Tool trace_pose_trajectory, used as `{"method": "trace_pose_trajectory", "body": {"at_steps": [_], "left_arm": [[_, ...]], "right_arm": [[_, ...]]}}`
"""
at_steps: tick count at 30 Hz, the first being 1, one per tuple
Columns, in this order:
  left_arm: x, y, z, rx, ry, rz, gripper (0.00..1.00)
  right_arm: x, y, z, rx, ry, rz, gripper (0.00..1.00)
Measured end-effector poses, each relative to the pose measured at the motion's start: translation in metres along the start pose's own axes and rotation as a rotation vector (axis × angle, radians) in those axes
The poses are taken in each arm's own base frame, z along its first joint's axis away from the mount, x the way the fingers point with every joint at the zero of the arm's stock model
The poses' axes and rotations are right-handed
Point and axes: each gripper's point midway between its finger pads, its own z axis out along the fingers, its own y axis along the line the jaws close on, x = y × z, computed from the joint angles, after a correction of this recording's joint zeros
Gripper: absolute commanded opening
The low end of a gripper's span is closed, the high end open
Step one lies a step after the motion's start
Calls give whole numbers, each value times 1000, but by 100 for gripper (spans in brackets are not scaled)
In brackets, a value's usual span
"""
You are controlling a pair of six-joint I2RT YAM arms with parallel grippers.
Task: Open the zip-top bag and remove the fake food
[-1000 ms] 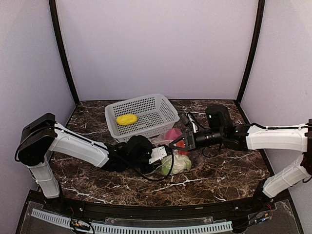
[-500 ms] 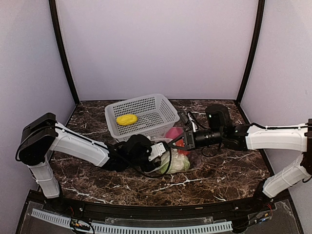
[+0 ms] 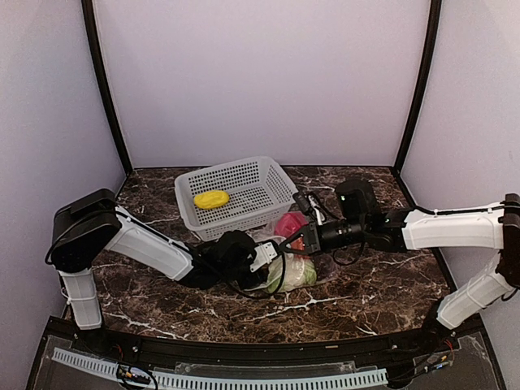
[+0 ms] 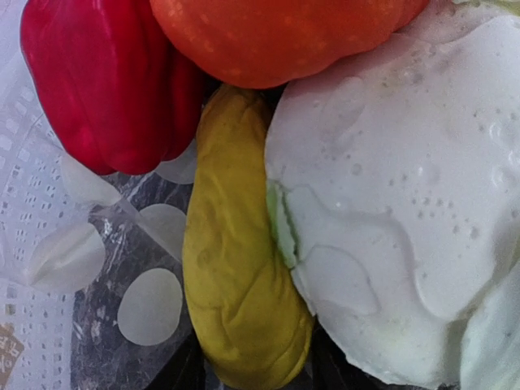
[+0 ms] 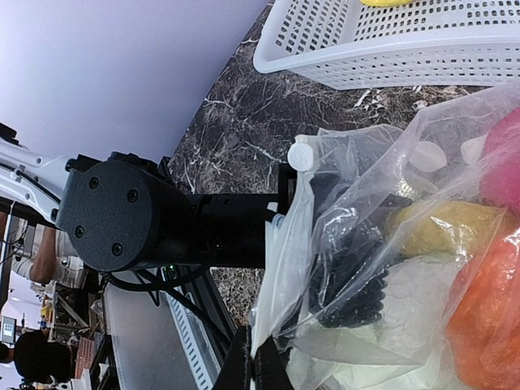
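The zip-top bag (image 3: 318,275) lies open on the table, clear with white dots (image 4: 150,306). My left gripper (image 3: 275,263) is inside its mouth. Its dark fingers (image 4: 185,375) stand open on either side of the near end of a yellow piece (image 4: 240,268). Beside that piece lie a red piece (image 4: 106,81), an orange piece (image 4: 276,32) and the pale green-white leafy piece (image 4: 406,203). My right gripper (image 3: 294,237) is shut on the bag's upper edge (image 5: 280,276) and holds the mouth up. No grapes show.
The white perforated basket (image 3: 272,175) stands behind the bag with another yellow piece (image 3: 211,199) in it. The left arm's black wrist (image 5: 122,215) lies low on the marble table (image 3: 374,284) in front of the bag's mouth.
My left arm has pushed a little further right into the bag. My right arm has shifted slightly left, still holding the bag's edge.
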Motion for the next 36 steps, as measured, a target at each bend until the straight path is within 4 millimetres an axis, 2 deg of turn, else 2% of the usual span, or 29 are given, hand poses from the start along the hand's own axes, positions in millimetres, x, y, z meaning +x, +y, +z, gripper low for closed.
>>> {"method": "trace_pose_trajectory", "body": {"at_steps": [4,8,12,17,26,29,32,36], "left_arm": [[0,4,0,-22,-4,2,28],[-2,2,-7,-21,-4,18,21],[-8,1,-24,-17,6,39,17],[-5,2,-46,1,43,55,16],[-18,-13,-83,101,61,60,20],[-28,-19,-91,126,80,56,21],[-47,-24,-100,147,84,40,21],[-71,-21,-105,139,99,-8,22]], "right_arm": [[0,0,0,0,-1,2,0],[-1,-1,0,6,-5,2,0],[-2,-1,0,8,-9,5,0],[-3,6,1,-19,-15,-11,0],[0,-8,8,20,-6,11,0],[0,-12,13,27,3,22,0],[-1,-12,15,28,6,26,0],[-5,-9,15,22,2,21,0]]}}
